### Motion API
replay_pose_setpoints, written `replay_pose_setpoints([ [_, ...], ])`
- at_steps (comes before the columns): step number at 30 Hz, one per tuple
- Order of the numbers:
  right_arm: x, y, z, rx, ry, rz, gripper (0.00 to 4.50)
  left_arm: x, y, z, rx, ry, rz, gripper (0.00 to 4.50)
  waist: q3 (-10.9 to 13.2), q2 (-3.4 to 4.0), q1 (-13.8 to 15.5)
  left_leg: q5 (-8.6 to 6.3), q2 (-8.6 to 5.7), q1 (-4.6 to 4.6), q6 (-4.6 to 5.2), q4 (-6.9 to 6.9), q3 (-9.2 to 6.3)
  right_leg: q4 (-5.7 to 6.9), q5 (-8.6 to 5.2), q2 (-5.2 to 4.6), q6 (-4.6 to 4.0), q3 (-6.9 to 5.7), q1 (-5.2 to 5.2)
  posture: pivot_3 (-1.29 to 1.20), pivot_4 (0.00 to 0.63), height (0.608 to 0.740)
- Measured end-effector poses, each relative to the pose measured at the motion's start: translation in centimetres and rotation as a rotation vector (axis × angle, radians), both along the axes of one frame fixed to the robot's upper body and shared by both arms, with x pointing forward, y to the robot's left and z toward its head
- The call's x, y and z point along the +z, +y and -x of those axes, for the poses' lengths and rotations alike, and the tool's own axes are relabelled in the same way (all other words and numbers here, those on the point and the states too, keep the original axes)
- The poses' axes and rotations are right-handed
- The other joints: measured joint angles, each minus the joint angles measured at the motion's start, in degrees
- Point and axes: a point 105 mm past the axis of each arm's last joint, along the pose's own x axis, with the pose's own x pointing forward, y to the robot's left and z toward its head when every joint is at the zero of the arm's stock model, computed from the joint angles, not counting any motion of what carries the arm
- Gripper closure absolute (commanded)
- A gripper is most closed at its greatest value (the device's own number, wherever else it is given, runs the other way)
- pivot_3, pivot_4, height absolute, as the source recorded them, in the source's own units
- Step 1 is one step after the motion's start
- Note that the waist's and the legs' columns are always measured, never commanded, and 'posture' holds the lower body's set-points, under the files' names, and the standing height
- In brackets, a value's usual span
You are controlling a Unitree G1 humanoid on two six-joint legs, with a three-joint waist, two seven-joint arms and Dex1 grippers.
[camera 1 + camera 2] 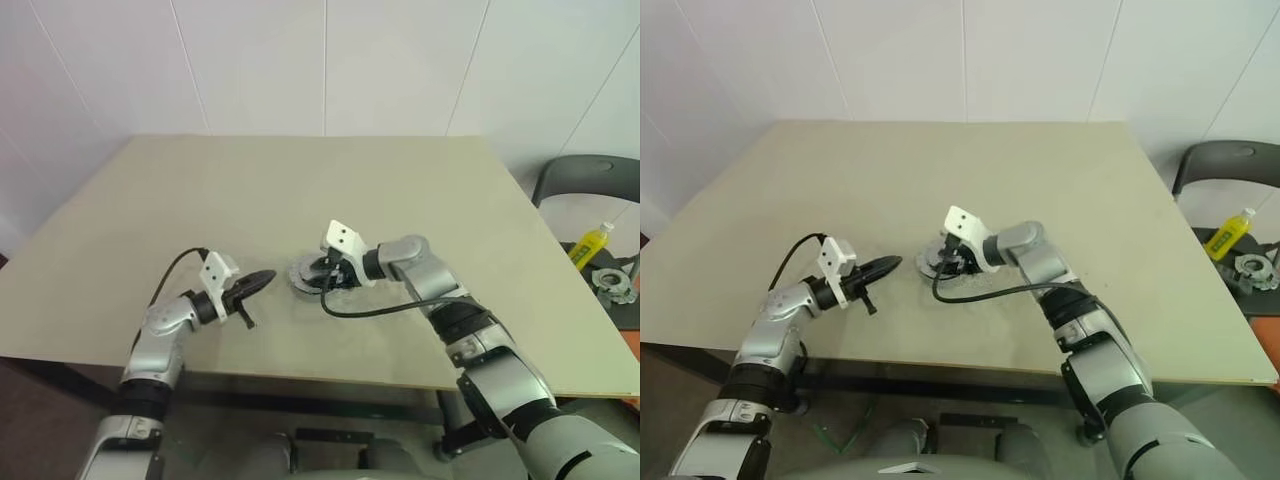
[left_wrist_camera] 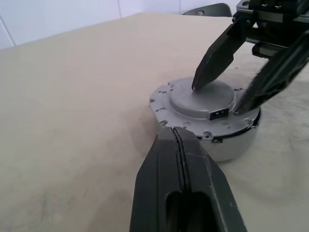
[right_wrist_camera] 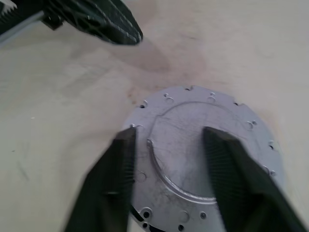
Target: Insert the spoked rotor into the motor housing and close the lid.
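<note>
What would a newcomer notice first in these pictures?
Near the front middle of the beige table sits a round silver-grey lid closed on its motor housing. The right gripper hovers over it with jaws spread. The left gripper, jaws shut and empty, points at it from beside.

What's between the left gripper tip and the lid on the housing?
Nothing: bare table. In the left wrist view the shut left gripper points at the lid with a short gap of tabletop between. The open right gripper hangs over the lid.
</note>
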Motion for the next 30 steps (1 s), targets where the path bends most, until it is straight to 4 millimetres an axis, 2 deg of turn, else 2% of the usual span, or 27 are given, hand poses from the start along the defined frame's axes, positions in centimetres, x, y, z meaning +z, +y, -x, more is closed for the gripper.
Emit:
replay_pose_setpoints([
  [3,0.0,0.0,-0.1,-0.016,-0.003,-0.002,0.1,-0.2,-0.1,0.0,-0.001,0.006,0.003,4.5,0.0,-0.01,-0.01,0.0,0.01,0.01,0.0,0.0,-0.01,0.0,0.0,0.0,0.0,0.0,0.0,0.0,0.0,0.74],
  [4,0.0,0.0,-0.2,-0.025,-0.003,-0.004,0.03,-0.1,-0.1,0.0,-0.002,0.006,0.004,4.5,0.0,-0.01,0.0,0.0,0.01,0.01,0.0,0.0,-0.01,0.0,0.0,0.0,0.0,0.0,0.0,0.0,0.0,0.74],
  [18,-1.0,0.1,-0.2,-0.144,0.026,-0.059,0.03,0.0,-0.3,-0.1,-0.008,0.002,0.006,4.5,-0.02,-0.03,-0.02,0.0,0.02,0.05,0.0,-0.02,0.0,0.0,0.0,0.0,-0.01,0.02,0.02,0.0,0.0,0.74],
  [21,-1.0,0.1,-0.2,-0.157,0.026,-0.067,0.62,0.0,-0.3,-0.1,-0.008,0.003,0.007,4.5,-0.02,-0.04,-0.01,0.0,0.02,0.05,0.0,-0.02,0.0,0.0,-0.01,0.0,-0.01,0.03,0.02,0.0,0.0,0.74],
  [23,-1.0,0.0,-0.1,-0.165,0.026,-0.075,1.19,-0.1,-0.3,-0.1,-0.007,0.007,0.006,4.5,-0.03,-0.05,-0.01,0.0,0.02,0.05,0.0,-0.02,0.0,-0.01,-0.01,0.0,-0.01,0.03,0.02,0.0,0.0,0.74],
  [24,-1.1,0.0,0.0,-0.167,0.024,-0.079,1.3,-0.2,-0.3,-0.1,-0.007,0.01,0.007,4.5,-0.03,-0.06,-0.01,0.0,0.03,0.05,0.0,-0.04,0.0,-0.01,-0.01,0.0,-0.01,0.03,0.02,0.0,0.0,0.74],
  [30,-1.3,0.0,0.0,-0.18,0.02,-0.082,1.3,0.0,-0.8,-0.4,-0.015,0.004,0.014,4.5,-0.04,-0.06,-0.04,0.0,0.03,0.06,0.0,-0.05,0.0,-0.01,-0.01,0.0,-0.01,0.03,0.02,0.0,0.0,0.74],
])
